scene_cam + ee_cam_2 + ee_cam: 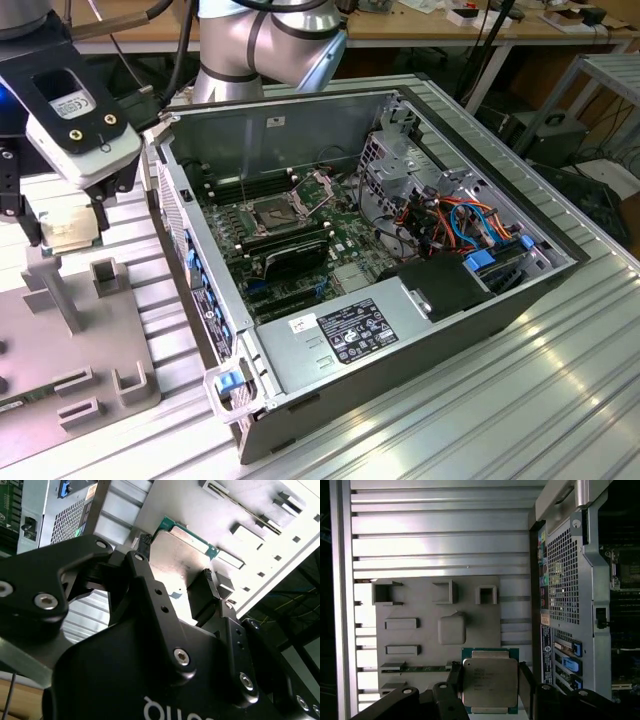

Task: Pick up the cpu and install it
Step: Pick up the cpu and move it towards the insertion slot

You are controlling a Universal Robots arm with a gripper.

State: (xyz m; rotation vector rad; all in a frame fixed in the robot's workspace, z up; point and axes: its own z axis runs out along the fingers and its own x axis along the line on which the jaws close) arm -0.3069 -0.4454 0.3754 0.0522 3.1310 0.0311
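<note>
The cpu (490,680), a flat square chip with a dull silver top and green edge, sits between the two black fingers (453,677) of my gripper (490,677), which is shut on it. It hangs above the grey fixture plate (420,645), clear of the small square pedestal (452,629). In the second wrist view the cpu (182,555) shows between the fingertips of the gripper (176,557). In the exterior view the gripper (65,232) with the cpu (68,228) is at the far left, outside the case. The dark socket (275,212) lies on the motherboard with its metal bracket (316,184) hinged open.
The open computer case (270,125) lies on a ribbed aluminium table (500,400), its perforated rear wall (565,580) beside the fixture plate. Inside it are black memory sticks (288,255), cables (455,215) and a power supply (340,335). Grey holders (105,275) stand on the plate.
</note>
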